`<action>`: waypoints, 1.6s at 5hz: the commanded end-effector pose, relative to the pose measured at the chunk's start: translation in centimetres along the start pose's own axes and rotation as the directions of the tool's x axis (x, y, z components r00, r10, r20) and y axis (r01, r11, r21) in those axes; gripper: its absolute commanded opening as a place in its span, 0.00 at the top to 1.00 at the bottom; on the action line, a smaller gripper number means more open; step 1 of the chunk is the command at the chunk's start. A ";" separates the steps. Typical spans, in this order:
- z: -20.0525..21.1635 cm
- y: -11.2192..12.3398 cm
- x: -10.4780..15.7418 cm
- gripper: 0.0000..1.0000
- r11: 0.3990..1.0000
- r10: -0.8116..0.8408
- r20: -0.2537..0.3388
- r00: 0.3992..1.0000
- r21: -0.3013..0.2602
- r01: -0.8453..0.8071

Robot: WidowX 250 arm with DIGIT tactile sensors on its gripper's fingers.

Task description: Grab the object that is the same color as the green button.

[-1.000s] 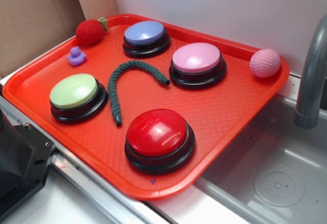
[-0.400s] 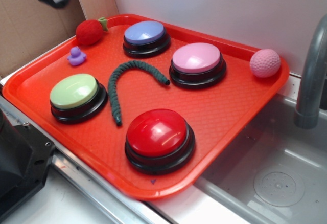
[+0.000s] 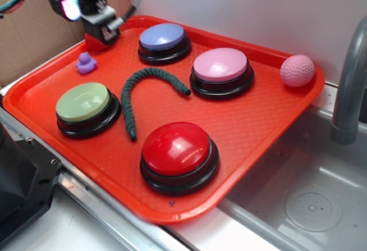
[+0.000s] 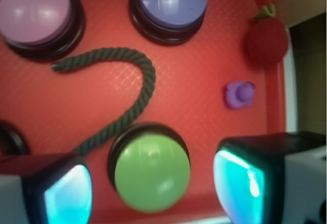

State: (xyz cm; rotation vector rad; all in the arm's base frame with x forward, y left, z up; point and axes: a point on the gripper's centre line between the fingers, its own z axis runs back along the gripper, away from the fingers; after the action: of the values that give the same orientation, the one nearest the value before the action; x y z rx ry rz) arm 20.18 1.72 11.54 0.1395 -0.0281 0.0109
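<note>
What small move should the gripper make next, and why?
Probably travel toward the tray's middle and descend over the dark green rope. The gripper looks open and empty, hovering high near the green button, with the rope lying free, bent between the buttons.

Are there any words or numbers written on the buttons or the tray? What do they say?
No words or numbers can be read in either view.
The green button, pink button, blue button and red button: plain tops, no writing.
The orange tray: one tiny dark mark near its front edge, too small to read.
The green rope, purple duck and pink ball: no labels.
</note>
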 end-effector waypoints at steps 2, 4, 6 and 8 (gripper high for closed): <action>-7.7 1.5 4.3 0.00 0.999 0.047 -0.037 0.998 0.027 -0.046; -10.0 2.8 4.5 0.00 0.998 0.063 -0.075 0.995 0.014 -0.062; -12.3 1.8 5.2 1.00 0.982 0.023 -0.156 0.987 -0.183 -0.052; -11.7 1.6 4.8 1.00 0.992 -0.022 -0.101 0.995 -0.126 0.009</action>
State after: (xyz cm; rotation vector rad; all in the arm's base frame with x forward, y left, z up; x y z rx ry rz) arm 25.89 5.10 0.98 0.0169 0.0618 0.0098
